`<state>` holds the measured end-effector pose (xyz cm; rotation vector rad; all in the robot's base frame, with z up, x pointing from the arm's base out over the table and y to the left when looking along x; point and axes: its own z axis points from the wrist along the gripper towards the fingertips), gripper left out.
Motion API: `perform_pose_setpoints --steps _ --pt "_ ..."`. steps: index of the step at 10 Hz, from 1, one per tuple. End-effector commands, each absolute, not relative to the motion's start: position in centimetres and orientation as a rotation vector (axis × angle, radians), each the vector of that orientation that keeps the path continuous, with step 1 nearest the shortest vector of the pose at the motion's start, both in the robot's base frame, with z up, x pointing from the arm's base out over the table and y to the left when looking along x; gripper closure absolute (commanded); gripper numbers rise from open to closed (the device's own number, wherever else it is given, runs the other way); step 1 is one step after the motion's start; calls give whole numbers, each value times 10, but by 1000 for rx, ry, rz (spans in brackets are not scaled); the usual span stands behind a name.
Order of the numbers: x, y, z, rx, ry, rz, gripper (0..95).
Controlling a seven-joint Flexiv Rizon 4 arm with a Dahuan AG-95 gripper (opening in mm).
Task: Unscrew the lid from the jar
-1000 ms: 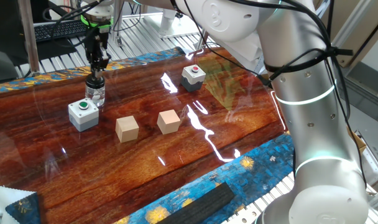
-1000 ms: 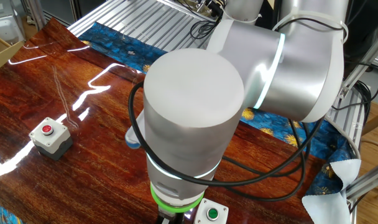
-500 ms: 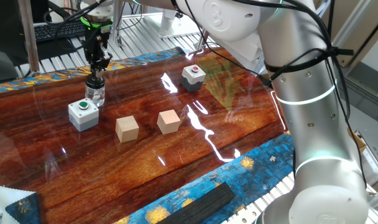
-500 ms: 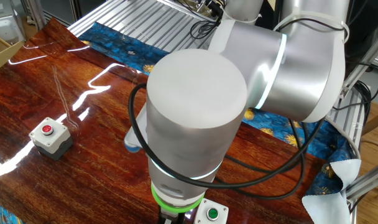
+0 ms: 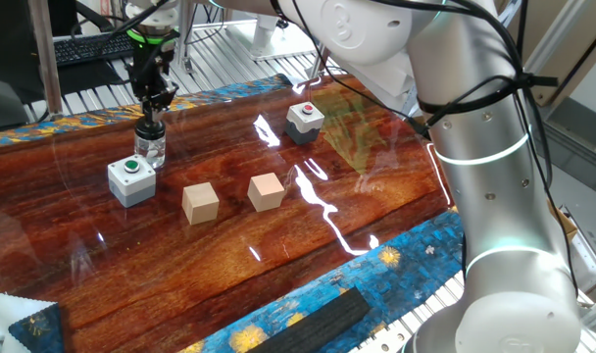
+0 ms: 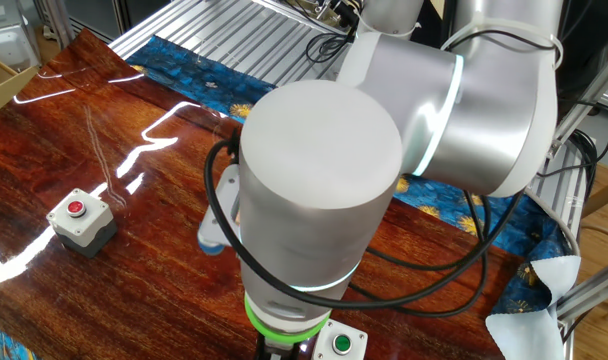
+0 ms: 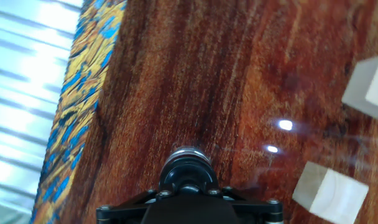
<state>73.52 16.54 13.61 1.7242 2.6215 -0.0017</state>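
The small clear glass jar (image 5: 152, 150) stands upright at the back left of the wooden table, just behind the grey green-button box (image 5: 131, 180). The black lid (image 5: 149, 127) sits on top of it. My gripper (image 5: 152, 111) hangs straight down over the jar, its fingers shut on the lid's knob. In the hand view the lid (image 7: 186, 167) shows as a black round cap right in front of my gripper (image 7: 186, 188), hiding the jar below it. In the other fixed view the arm hides jar and lid.
Two wooden cubes (image 5: 200, 203) (image 5: 267, 190) lie right of the green-button box and show at the right of the hand view (image 7: 329, 190) (image 7: 369, 87). A grey red-button box (image 5: 304, 122) stands at the back. A black bar (image 5: 313, 322) lies on the blue cloth in front.
The wrist has turned a little about its vertical axis over the jar; in the other fixed view a part of the hand has swung out to the left. The jar stays in place.
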Motion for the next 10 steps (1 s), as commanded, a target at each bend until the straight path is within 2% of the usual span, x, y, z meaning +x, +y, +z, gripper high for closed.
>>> perform_pose_setpoints --steps 1,10 --pt "736 166 136 1515 2746 -10 950" --pt "736 167 137 945 2995 -10 950"
